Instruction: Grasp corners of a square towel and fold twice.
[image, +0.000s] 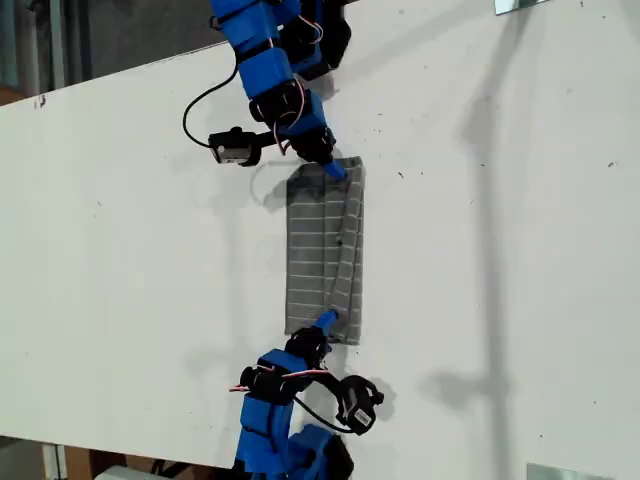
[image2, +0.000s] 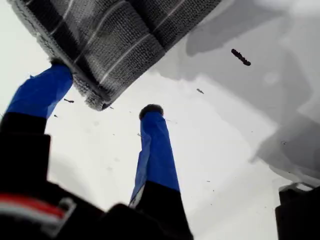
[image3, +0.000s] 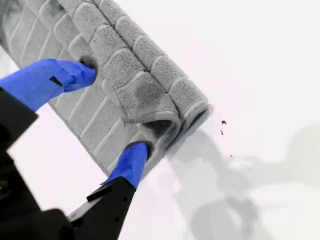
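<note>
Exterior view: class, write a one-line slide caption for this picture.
Two blue arms meet a folded grey striped towel at opposite ends on a white table.

Looks like lab or workshop test bench: bare white table (image: 520, 250) fills exterior view, scuffed with small dark marks; my two blue printed arms with exposed wiring mounted at its upper and lower edges.
</note>
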